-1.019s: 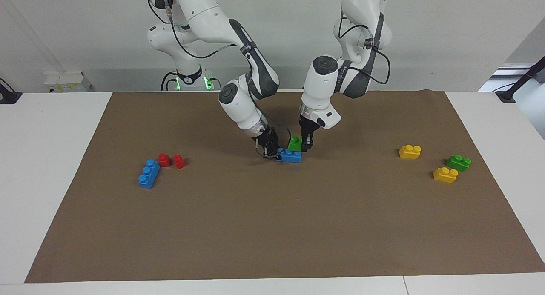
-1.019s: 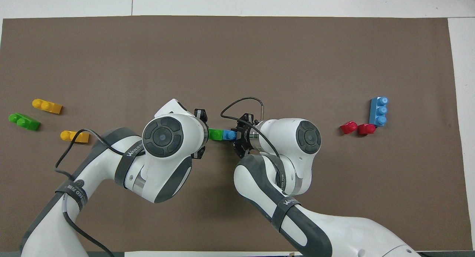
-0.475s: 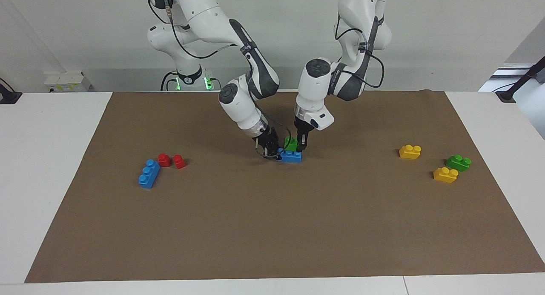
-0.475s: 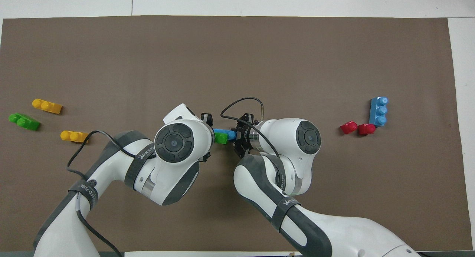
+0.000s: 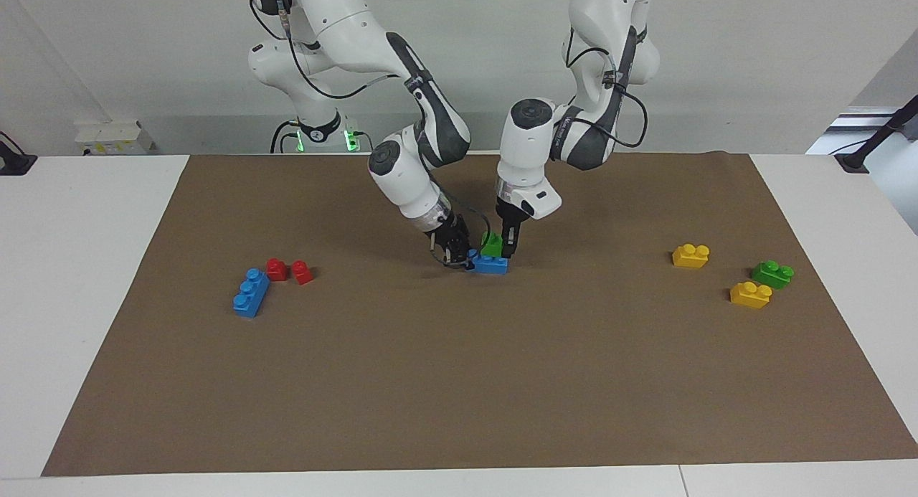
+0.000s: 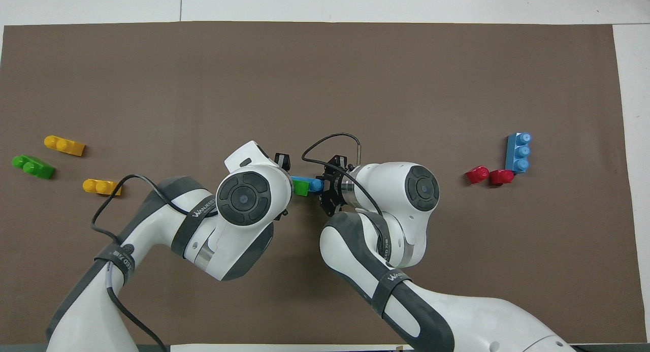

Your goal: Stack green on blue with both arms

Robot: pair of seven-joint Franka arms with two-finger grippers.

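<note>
Facing view – green (image 5: pixel 492 244) (tilted) on blue (image 5: pixel 490 264)

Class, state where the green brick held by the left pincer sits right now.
In the facing view, the green brick sits tilted on the blue brick at mid-mat, between the left pincer and right pincer.

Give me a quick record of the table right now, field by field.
left gripper: shut on green brick
right gripper: shut on blue brick
green brick: tilted on blue brick, not seated flat
blue brick: on mat, mid-table
spare blue brick: right arm's end, beside two red bricks
spare green brick: left arm's end, between two yellow bricks
</note>
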